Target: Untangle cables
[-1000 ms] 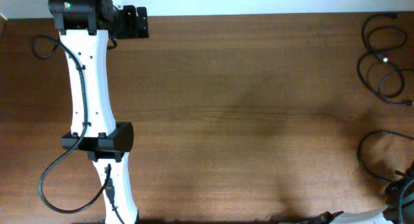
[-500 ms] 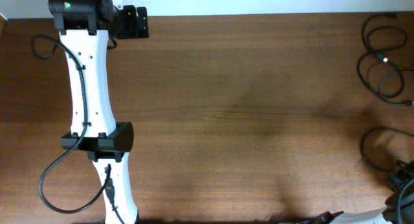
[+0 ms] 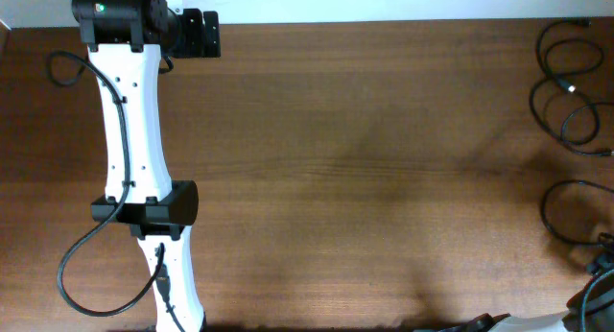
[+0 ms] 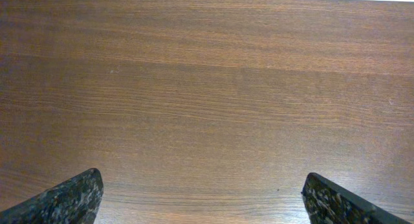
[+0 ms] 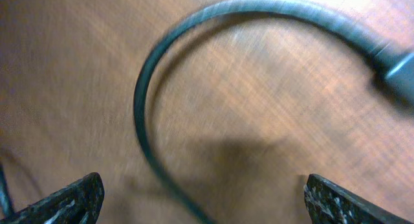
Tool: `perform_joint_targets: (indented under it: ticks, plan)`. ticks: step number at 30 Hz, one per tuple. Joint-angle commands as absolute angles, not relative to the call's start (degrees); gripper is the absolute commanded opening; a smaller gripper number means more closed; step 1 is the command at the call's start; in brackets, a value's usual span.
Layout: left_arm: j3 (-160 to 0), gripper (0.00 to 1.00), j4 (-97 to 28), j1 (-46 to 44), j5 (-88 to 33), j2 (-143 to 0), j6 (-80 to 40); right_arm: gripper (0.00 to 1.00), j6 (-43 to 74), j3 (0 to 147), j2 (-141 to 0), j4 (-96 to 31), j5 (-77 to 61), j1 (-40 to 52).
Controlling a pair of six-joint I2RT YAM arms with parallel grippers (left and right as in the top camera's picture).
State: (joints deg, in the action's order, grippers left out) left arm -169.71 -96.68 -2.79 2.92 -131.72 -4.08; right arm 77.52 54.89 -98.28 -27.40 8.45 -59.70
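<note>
Left pincer (image 4: 207, 201): I read it open, fingertips wide apart, only bare bench (image 4: 207, 88) between. Left arm (image 3: 129, 130) lies along left edge, reaching far-left corner. Right pincer (image 5: 204, 198): open likewise, at near-right corner, directly above cable loop (image 5: 145, 114), view blurred. Cables (image 3: 568, 83): bunched loops at far-right corner, apart from cable loop by right edge.

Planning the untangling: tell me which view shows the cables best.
Overhead: the cables lie in whole loops at the right edge. Right wrist shows only a blurred curve with its connector and a bit of another cable; left wrist shows just table.
</note>
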Motion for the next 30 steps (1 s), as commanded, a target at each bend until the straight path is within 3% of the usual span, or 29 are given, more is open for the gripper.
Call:
perform_joint_targets:
  ticks: [1,18,21,22,23,25,26,30]
  plan:
    - [-169.8,0.99,-96.7,-2.6,2.3,-131.4,-3.1,0.99,77.4,54.3,-97.3,-27.6,17.3,-61.3]
    - [-169.8,0.99,-96.7,-4.0,2.3,-131.4,-3.1,0.99,75.2,55.8,-103.7,-17.6,18.7,-61.9]
    - [-169.8,0.99,-96.7,-4.5,2.3,-131.4,-3.2,0.95,75.2,55.8,-107.0,-17.8,19.0,-61.9]
    - [-169.8,0.99,-96.7,-4.5,2.3,-131.4,-3.2,0.9,75.2,55.8,-108.8,-18.0,18.9,-61.9]
    - [-169.8,0.99,-96.7,-4.5,2.3,-131.4,-3.1,0.8,75.2,55.8,-109.7,-18.2,18.9,-61.9]
    - [-169.8,0.99,-96.7,-4.9,2.3,-131.4,-3.1,0.23,73.8,55.8,-110.2,-18.5,19.0,-61.9]
    - [-169.8,0.99,-96.7,-5.0,2.3,-131.4,-3.1,0.04,72.8,55.8,-110.2,-18.5,18.9,-61.9]
    - [-169.8,0.99,-96.7,-4.9,2.3,-131.4,-3.1,0.04,72.2,56.2,-108.1,-19.2,18.4,-61.3]
